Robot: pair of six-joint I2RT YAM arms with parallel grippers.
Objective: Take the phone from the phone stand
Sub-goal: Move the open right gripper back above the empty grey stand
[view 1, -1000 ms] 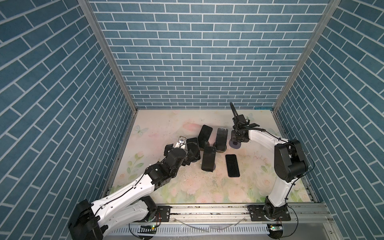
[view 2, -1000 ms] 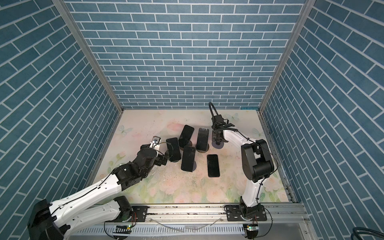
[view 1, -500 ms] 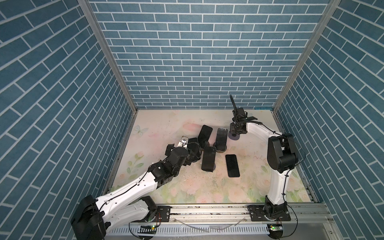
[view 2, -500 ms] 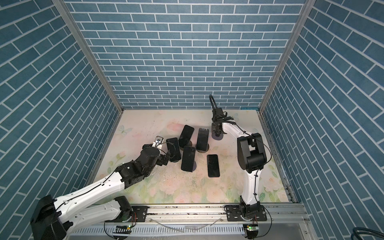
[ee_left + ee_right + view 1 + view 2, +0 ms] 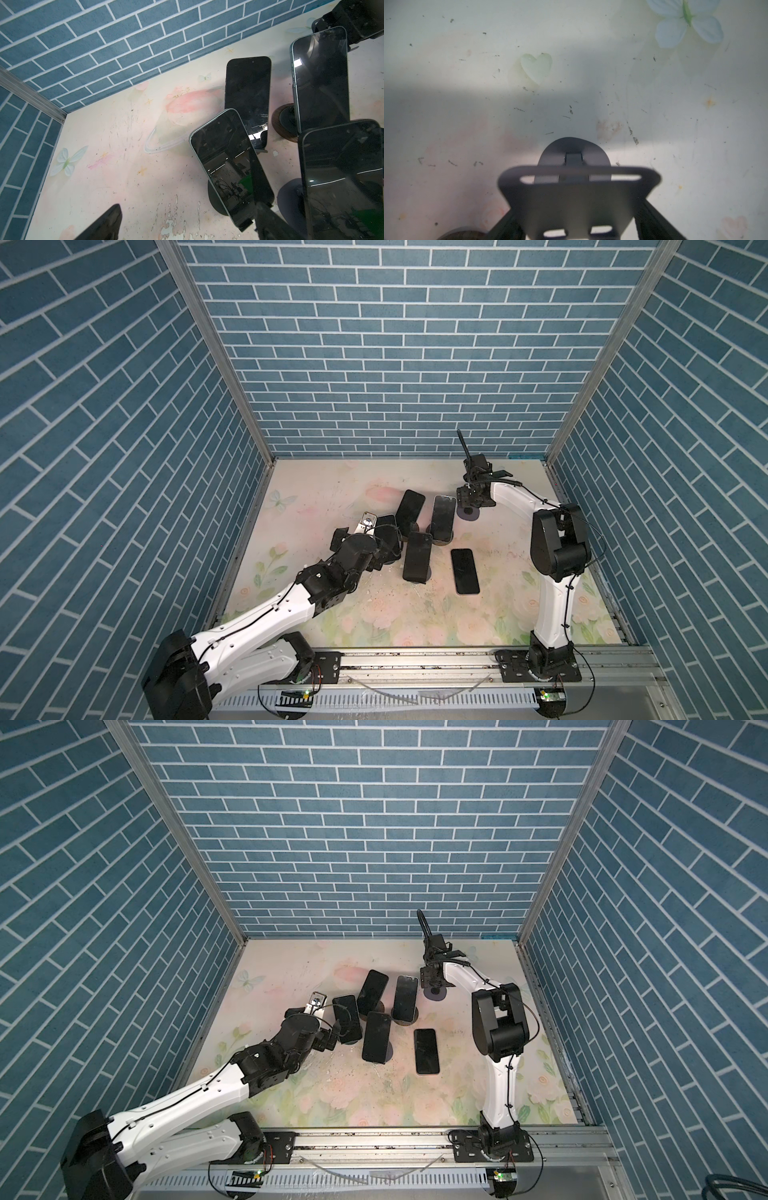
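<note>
The left gripper (image 5: 185, 177), fingers spread wide, is the nearer one: the propped phone (image 5: 226, 158) farthest left of the flat phone (image 5: 464, 571) leans on its stand (image 5: 214, 200) just beside one finger (image 5: 260, 182), long axis running away from the wrist; the right gripper (image 5: 469, 504) is spread too.

Blue brick-patterned walls (image 5: 395, 344) surround a pale floral mat (image 5: 316, 489) (pink blooms, white butterflies); on that mat, a glossy black phone (image 5: 464, 571); left arm (image 5: 270, 614) white-and-black.

Phone stand (image 5: 577, 193) blurred, lower plate cut off; one phone (image 5: 342, 176) and left pincer (image 5: 184, 176) cropped by frame edge.
</note>
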